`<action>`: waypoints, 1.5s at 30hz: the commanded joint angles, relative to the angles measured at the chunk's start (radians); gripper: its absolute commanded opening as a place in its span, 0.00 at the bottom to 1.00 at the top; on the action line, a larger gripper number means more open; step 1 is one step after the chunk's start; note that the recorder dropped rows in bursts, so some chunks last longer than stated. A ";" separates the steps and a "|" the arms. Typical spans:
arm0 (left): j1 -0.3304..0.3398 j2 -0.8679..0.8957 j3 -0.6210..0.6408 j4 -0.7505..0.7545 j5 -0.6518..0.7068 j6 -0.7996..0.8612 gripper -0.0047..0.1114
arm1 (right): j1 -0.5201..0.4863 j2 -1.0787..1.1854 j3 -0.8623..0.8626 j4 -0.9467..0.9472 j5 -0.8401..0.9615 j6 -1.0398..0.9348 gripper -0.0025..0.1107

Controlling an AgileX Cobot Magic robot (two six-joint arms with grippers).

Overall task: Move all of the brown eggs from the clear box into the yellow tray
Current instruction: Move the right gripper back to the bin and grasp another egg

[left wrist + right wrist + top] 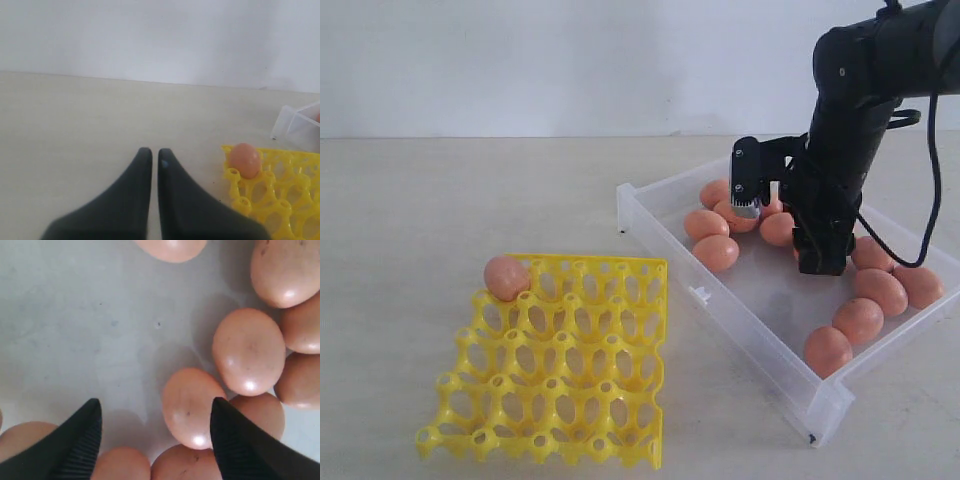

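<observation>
In the exterior view, the yellow tray (pixel 610 265) is seen on the left with 1 egg (pixel 507 277) seated in a far corner cup; the other cups are vacant. The remaining brown eggs (pixel 716 252) are gathered in the clear box (pixel 750 325) on the right, over which the right arm is lowered. At least 10 can be counted, and others may be hidden behind the arm.

In the left wrist view, the left gripper (pixel 154 152) is shown pressed nearly together, holding nothing, beside the tray corner. This gripper is absent from the exterior view.

In the right wrist view, the right gripper (pixel 155 405) is shown spread wide above the eggs in the box, a detail not given by the exterior view. Several eggs lie below the ribbed fingers (pixel 82 440), ungripped.

The eggs are judged light, rigid, brittle and smooth. A gentle pinch across the widest part is advised.
</observation>
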 commanded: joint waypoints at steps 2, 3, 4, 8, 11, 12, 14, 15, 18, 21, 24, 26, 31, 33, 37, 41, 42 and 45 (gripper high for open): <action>-0.024 -0.003 0.004 -0.003 -0.006 -0.008 0.08 | -0.005 0.002 -0.001 -0.011 -0.142 -0.041 0.51; -0.024 -0.003 0.004 -0.003 -0.006 -0.008 0.08 | -0.005 0.002 -0.001 -0.011 -0.138 -0.056 0.51; -0.024 -0.003 0.004 -0.003 -0.006 -0.008 0.08 | -0.005 0.002 -0.001 -0.013 -0.129 -0.061 0.51; -0.024 -0.003 0.004 -0.003 -0.006 -0.008 0.08 | -0.005 0.002 -0.001 -0.058 -0.103 -0.063 0.51; -0.024 -0.003 0.004 -0.003 -0.006 -0.008 0.08 | -0.005 0.002 -0.001 -0.089 -0.074 -0.062 0.51; -0.024 -0.003 0.004 -0.003 -0.006 -0.008 0.08 | -0.005 0.002 -0.001 -0.089 -0.060 -0.062 0.51; -0.024 -0.003 0.004 -0.003 -0.006 -0.008 0.08 | -0.005 0.002 -0.001 -0.089 -0.057 -0.051 0.51; -0.024 -0.003 0.004 -0.003 -0.006 -0.008 0.08 | -0.005 0.002 -0.001 -0.085 -0.057 -0.043 0.51; -0.022 -0.003 0.004 -0.003 -0.006 -0.008 0.08 | -0.005 0.011 -0.001 -0.085 -0.072 -0.045 0.51; -0.022 -0.003 0.004 -0.003 -0.006 -0.008 0.08 | -0.014 0.039 -0.001 -0.080 -0.070 -0.048 0.51; -0.022 -0.003 0.004 -0.003 -0.006 -0.008 0.08 | -0.014 0.068 -0.001 -0.092 -0.067 -0.048 0.51; -0.022 -0.003 0.004 -0.003 -0.006 -0.008 0.08 | -0.014 0.073 -0.001 -0.097 -0.077 -0.048 0.51; -0.022 -0.003 0.004 -0.003 -0.006 -0.008 0.08 | -0.016 0.094 -0.001 -0.149 -0.090 -0.039 0.51; -0.022 -0.003 0.004 -0.003 -0.006 -0.008 0.08 | -0.016 0.116 -0.001 -0.165 -0.086 -0.035 0.51; -0.022 -0.003 0.004 -0.003 -0.006 -0.008 0.08 | -0.016 0.118 -0.001 -0.165 -0.086 0.032 0.18; -0.022 -0.003 0.004 -0.003 -0.006 -0.008 0.08 | -0.013 0.103 -0.001 -0.158 -0.055 0.289 0.02; -0.022 -0.003 0.004 -0.003 -0.006 -0.008 0.08 | -0.013 0.088 -0.001 -0.135 -0.053 0.374 0.02; -0.022 -0.003 0.004 -0.003 -0.006 -0.008 0.08 | -0.014 0.037 -0.001 0.103 -0.100 0.404 0.02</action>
